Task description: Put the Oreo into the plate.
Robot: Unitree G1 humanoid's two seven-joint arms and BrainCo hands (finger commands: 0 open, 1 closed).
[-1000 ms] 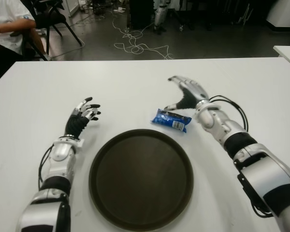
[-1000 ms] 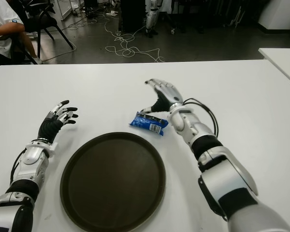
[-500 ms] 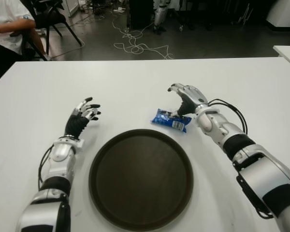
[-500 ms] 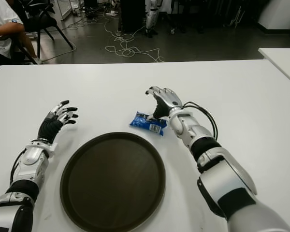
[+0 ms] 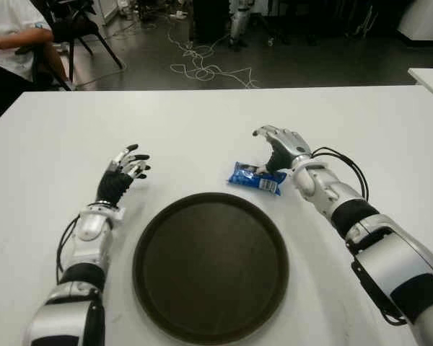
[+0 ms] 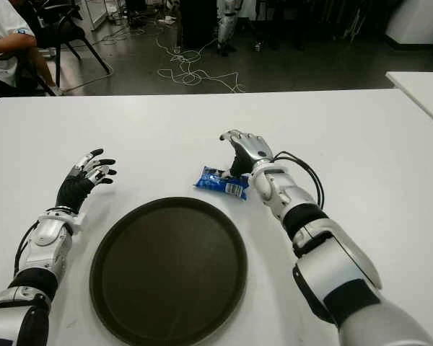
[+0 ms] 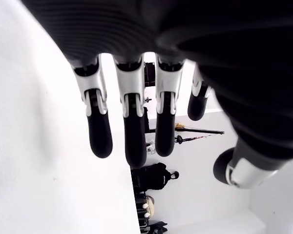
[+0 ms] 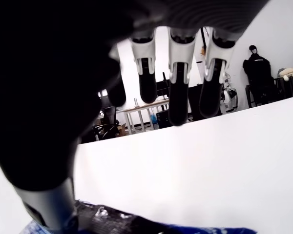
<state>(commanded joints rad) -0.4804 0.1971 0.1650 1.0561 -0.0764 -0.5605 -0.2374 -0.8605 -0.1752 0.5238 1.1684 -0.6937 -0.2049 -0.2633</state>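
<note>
The Oreo [image 5: 255,177] is a small blue foil packet, crinkled and glossy, lying flat on the smooth white counter [image 5: 202,122] just off the plate's [image 5: 211,266] rim at about 1 o'clock. The plate is a wide, round, dark brown tray with a shallow raised lip and a matte face, and it holds nothing.

The right hand [image 5: 279,148], silver shells over black ribbed joints, arches over the packet's far right end. Its fingers [image 8: 177,103] hang extended with gaps between them and stand clear above the counter, while the thumb comes down at the wrapper's edge. The hand is not closed on the packet; whether the thumb actually presses on the foil I cannot tell from here.

The left hand [image 5: 125,169] shows over the counter at about 10 o'clock from the plate, well apart from it, fingers [image 7: 135,134] straight and loosely spread, grasping nothing.

There is plenty of bare counter all round: a broad white stretch beyond the packet toward the far edge at 12 o'clock, and open surface to both sides of the plate. A loop of black cable [image 5: 343,162] rides along the right forearm. Past the far edge are grey floor, tangled white cords [image 5: 202,68], and a seated person [image 5: 7,43] at the far left corner.
</note>
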